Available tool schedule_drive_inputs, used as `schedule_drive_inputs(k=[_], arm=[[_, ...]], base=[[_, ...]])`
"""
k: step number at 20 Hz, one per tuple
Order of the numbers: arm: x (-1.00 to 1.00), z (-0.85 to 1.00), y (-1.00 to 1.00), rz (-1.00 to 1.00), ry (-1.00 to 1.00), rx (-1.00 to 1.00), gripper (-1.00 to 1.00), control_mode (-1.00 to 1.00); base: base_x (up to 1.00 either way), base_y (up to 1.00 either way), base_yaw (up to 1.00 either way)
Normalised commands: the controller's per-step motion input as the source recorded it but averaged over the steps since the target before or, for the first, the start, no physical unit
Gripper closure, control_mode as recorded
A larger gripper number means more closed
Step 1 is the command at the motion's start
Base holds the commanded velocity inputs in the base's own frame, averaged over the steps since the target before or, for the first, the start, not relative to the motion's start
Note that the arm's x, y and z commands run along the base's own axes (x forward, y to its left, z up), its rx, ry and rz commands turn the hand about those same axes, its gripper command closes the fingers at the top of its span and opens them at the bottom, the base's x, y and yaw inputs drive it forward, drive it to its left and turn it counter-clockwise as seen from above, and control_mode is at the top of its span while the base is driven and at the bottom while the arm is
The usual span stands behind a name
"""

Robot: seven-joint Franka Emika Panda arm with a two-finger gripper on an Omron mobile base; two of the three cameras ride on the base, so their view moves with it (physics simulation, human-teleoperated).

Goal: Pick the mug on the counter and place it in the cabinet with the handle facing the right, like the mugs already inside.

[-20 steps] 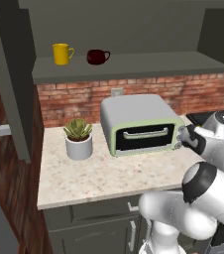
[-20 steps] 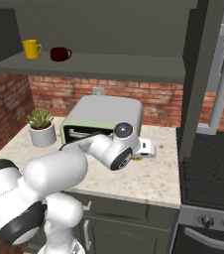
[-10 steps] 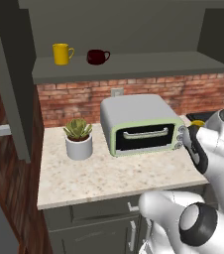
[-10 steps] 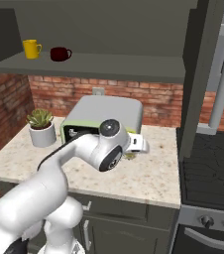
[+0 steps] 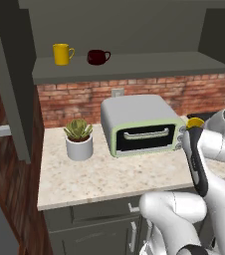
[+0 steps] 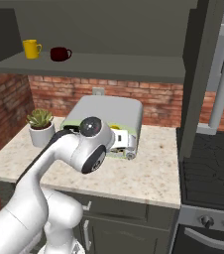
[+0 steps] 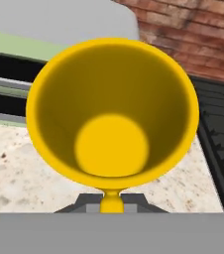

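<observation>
Gripping the mug [image 7: 112, 109], hand [image 7: 112, 201] beside toaster oven [image 5: 142, 124].

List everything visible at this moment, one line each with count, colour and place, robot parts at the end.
mug: one, amber yellow, held at its handle in front of the toaster oven, mouth toward the hand camera
mugs: two, lemon yellow and dark red, side by side on the cabinet shelf, handles to the right
cabinet: one, dark grey, above the counter
counter: one, beige speckled, below the brick wall
toaster oven: one, grey with pale green front, on the counter
potted plant: one, green in white pot, left of the toaster oven
brick wall: one, red, behind the counter
stove: one, black, right of the counter
hand: one, dark, shut on the mug's handle
</observation>
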Motion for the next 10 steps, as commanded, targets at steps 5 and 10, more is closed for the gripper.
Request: schedule_drive_inputs(k=[5,10], arm=[[-0.22,0.38,0.38,0.14,-0.04,0.0,1.0,-1.0],[-0.18,0.34,0.39,0.15,-0.02,0.0,1.0,-1.0]], base=[[0.0,0.0,0.0],[0.0,0.0,0.0]])
